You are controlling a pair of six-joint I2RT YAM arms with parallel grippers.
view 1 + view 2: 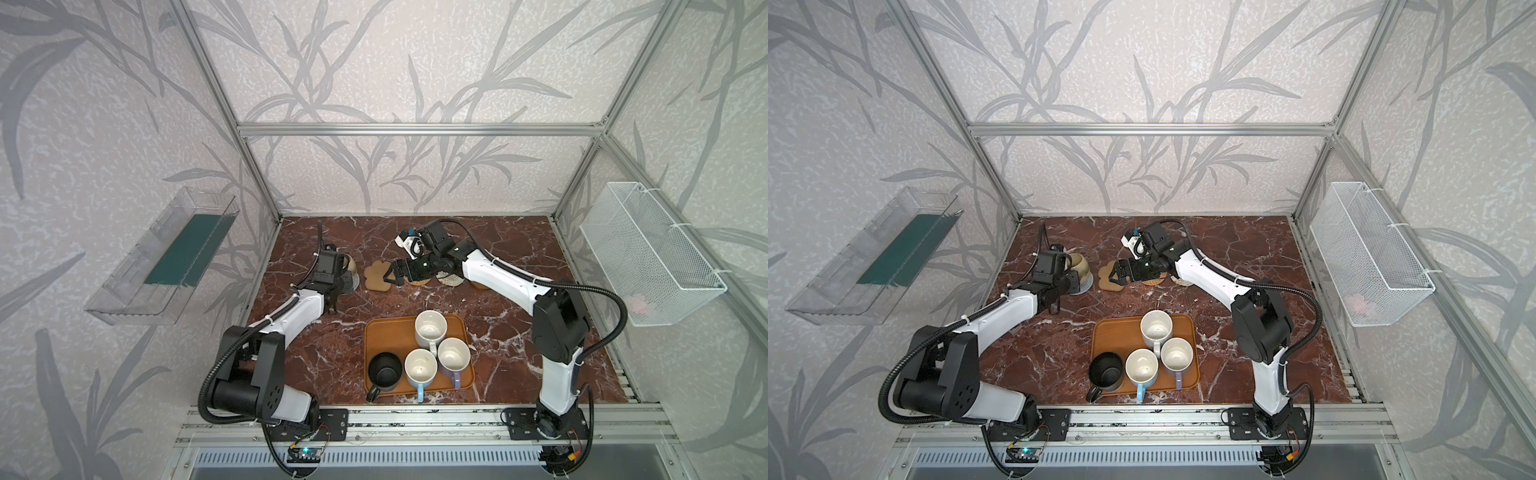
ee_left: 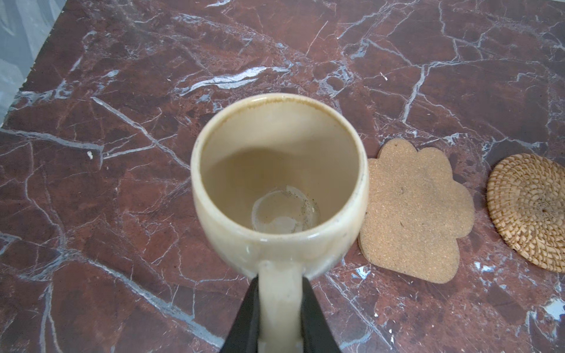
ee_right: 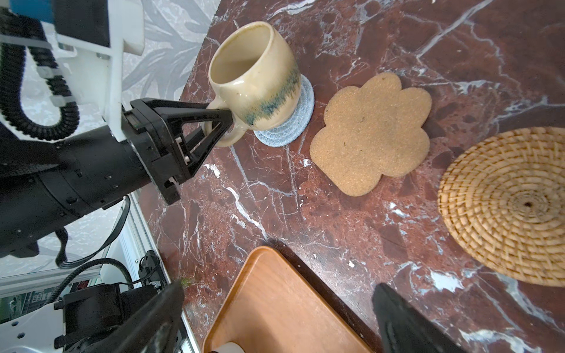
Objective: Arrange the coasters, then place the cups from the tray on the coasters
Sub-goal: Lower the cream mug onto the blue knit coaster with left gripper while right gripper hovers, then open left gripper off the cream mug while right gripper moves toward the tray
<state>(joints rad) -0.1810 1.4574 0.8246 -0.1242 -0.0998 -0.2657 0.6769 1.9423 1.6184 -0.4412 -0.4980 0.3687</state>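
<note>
Marble tabletop (image 1: 332, 353), clear bin (image 1: 166, 257), wire basket (image 1: 652, 257)

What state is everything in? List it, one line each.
Beige mug: handle gripped, over the blue coaster.
Left gripper: shut on beige mug.
Right gripper: open, empty.
Paw coaster: bare.
Rattan coaster: bare.
Tray: holds white mug, black mug, blue mug, lavender mug, upright.

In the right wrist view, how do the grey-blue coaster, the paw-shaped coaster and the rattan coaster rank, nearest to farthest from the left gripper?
1. Grey-blue coaster, under the beige mug whose handle the left gripper grips.
2. Paw-shaped coaster, next in the row.
3. Rattan coaster, beyond the paw-shaped one, farthest.
</note>
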